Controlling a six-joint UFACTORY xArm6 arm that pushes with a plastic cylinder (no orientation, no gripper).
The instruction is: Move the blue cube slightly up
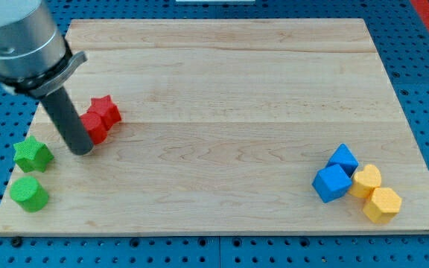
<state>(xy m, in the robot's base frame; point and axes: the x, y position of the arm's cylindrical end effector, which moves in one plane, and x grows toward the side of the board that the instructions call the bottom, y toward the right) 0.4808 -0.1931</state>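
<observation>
Blocks sit in two groups at opposite ends of the bench (222, 141). The blue cube (331, 182) lies near the view's lower right, touching a second blue block (343, 158) just above and to its right, and a yellow block (367, 179) on its right; another yellow block (383, 204) sits just below that one.

I judge the cube to be light and rigid, probably a small hard piece that slides readily on the smooth wood and may spin if struck off-centre. There is nothing to grasp it with, so contact should be on the middle of its lower face, pushing toward the view's top. Its neighbours touch it, so a push may drag the second blue block along, and a gentle, short shove seems wise for a slight move.

This arm carries no pincer, only a rod, so there is no open or closed state to report. My tip (83, 152) rests near the view's left, touching or just beside the red blocks (100, 117), with a green star-shaped block (33, 155) and a green rounded block (29, 193) below and to its left. The blue cube is well apart from the tip, across the bench to the right and somewhat lower in the view.
</observation>
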